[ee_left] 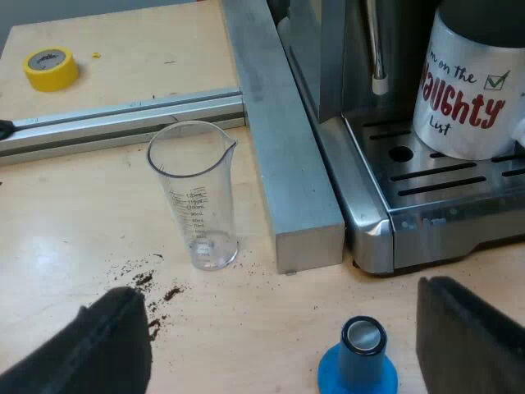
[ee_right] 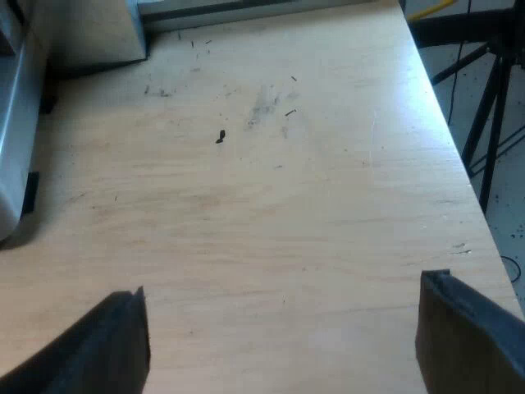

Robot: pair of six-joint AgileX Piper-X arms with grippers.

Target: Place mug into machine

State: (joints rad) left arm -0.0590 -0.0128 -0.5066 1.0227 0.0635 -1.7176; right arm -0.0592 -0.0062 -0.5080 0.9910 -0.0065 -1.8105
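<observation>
"So, where is the mug point(ee_left: 467, 90)?"

"Sitting upright on the drip tray point(ee_left: 443, 179) of the espresso machine point(ee_left: 324, 57), so coffee can drop in, I guess."

"And the claws?"

"Left gripper point(ee_left: 287, 332) is spread wide above the blue tamper point(ee_left: 358, 365), holding nothing. Right gripper point(ee_right: 283, 332) is spread wide over the table point(ee_right: 271, 189), touching nothing."

"on the NAUGHTY List" on the mug point(ee_left: 469, 90)

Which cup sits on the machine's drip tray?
The white mug with red lettering; the clear measuring glass stands on the wooden table instead.
</observation>
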